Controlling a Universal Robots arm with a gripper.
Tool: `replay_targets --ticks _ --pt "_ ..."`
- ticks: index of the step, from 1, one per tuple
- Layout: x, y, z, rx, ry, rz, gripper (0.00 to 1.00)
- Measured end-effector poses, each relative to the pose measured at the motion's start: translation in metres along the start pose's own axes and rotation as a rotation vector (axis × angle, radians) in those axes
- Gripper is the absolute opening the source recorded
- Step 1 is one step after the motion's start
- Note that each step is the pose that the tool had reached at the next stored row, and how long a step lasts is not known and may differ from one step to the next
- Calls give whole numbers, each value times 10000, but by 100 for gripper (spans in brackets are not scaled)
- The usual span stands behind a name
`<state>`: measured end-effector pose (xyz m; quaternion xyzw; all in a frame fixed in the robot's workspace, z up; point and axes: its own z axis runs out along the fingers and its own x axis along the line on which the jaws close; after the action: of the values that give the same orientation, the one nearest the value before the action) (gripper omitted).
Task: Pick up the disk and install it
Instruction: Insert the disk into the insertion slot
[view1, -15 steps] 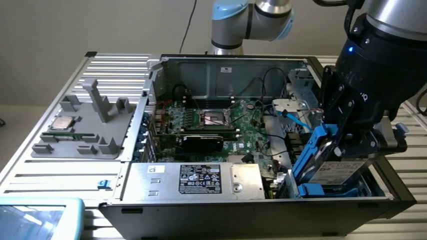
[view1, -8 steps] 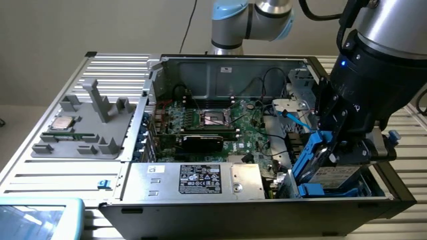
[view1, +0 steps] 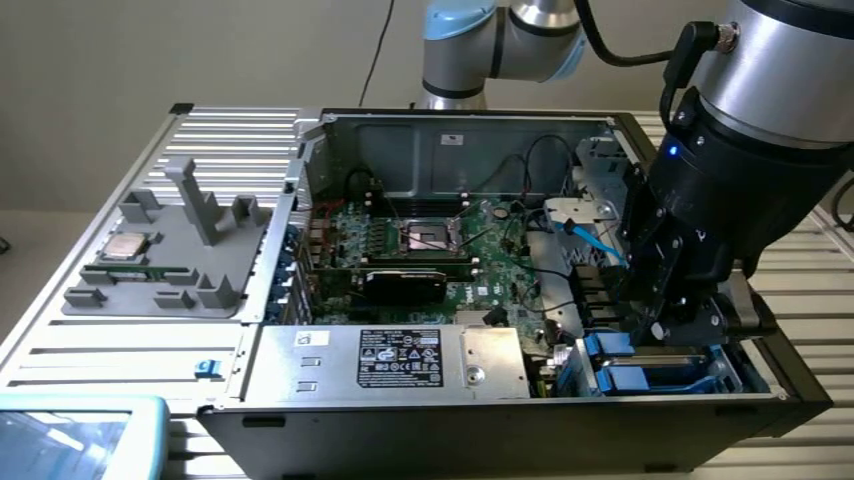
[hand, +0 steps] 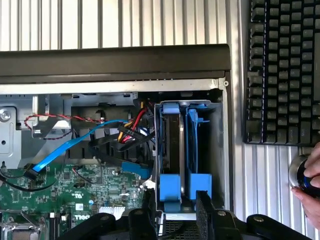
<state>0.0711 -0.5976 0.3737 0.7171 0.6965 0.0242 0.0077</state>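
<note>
Disk (hand: 171, 186) stands on edge in the bay (hand: 220, 150) at the exterior view's near right; the claw (hand: 177, 196) reaches down and grips it, fingers closed on it.

Exterior view overlooks the whole open case (view1: 467, 425); wrist view peers closely into its shared drive bay (hand: 219, 150).

cables (hand: 125, 134) and case frame (hand: 115, 62) hem in the drive bay (hand: 217, 150).

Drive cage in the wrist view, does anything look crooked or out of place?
Nothing looks askew there. The disk sits straight in the drive cage, blue rails parallel to its walls, the gripper right at it. The blue SATA cable drapes loose over the motherboard.
</note>
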Motion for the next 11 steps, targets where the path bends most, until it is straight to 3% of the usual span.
replay_targets --ticks 11 --pt "-2 -4 83 2 17 1 45"
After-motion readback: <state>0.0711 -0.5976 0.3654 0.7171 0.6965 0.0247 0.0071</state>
